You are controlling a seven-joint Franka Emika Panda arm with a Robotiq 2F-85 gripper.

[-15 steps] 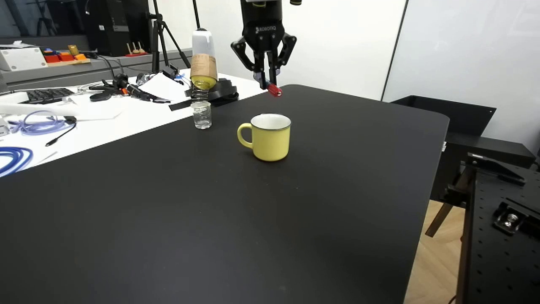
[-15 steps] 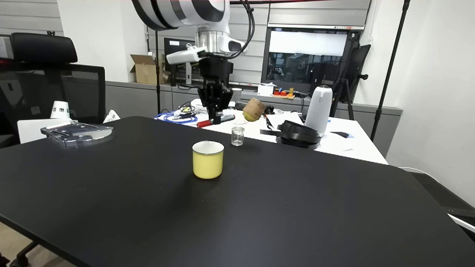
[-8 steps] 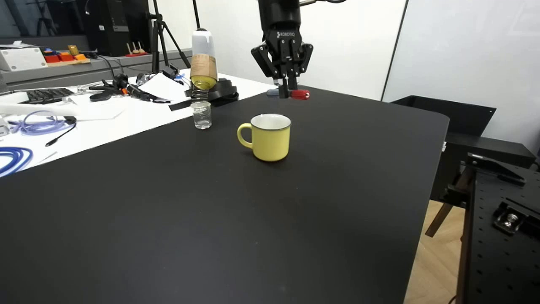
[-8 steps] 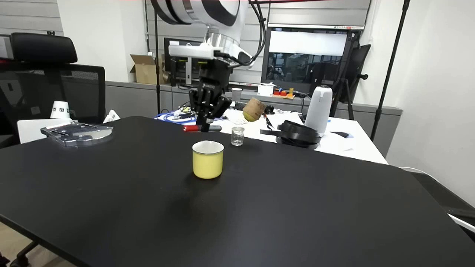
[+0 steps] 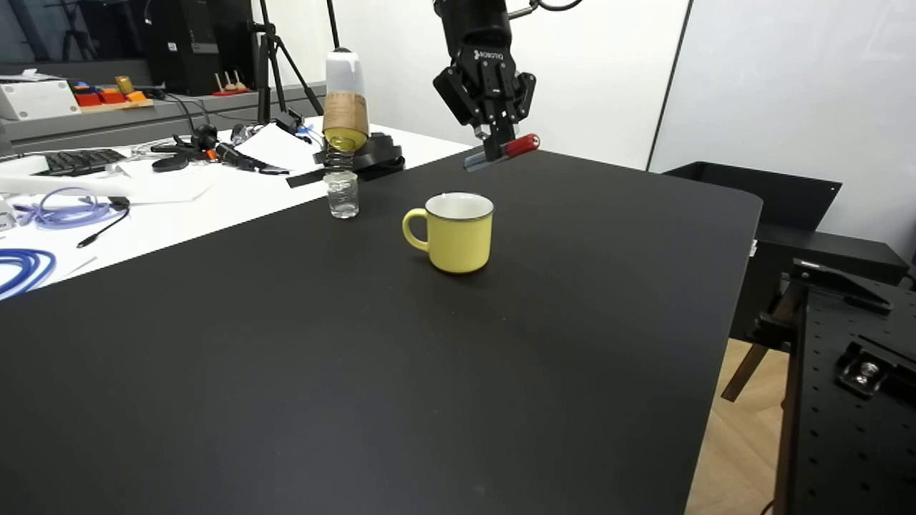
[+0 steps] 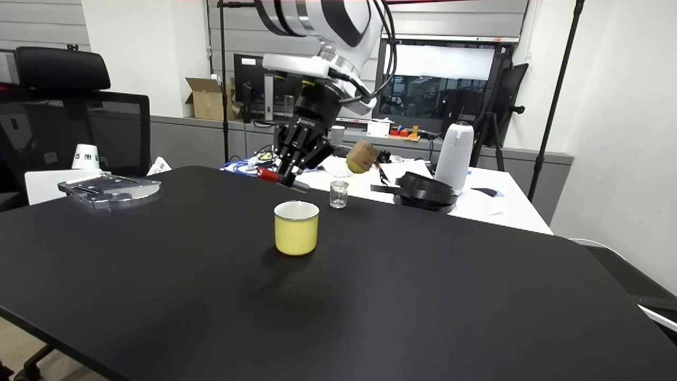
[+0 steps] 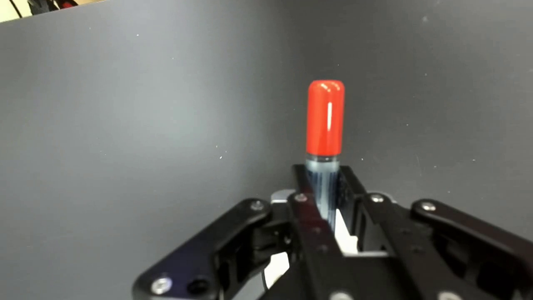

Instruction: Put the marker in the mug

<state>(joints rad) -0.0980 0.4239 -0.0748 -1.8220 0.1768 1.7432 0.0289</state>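
Observation:
The pale-yellow mug stands upright on the black table in both exterior views, its handle visible in only one of them. The mug is out of the wrist view. My gripper is shut on the marker and holds it in the air, above and beyond the mug's rim; it also shows in an exterior view and in the wrist view. The marker has a red capped end and a grey body, also seen in an exterior view and in the wrist view. It is tilted, grey end lower.
A small clear glass stands near the table edge, close to the mug. A clear flat plastic piece lies at the far side. A white side table holds cables, a keyboard and a bottle with a brown wrap.
My gripper has turned and tilted, still holding the marker. The marker has swung from pointing toward the camera to sideways, then its grey end has dipped. The mug has not moved.

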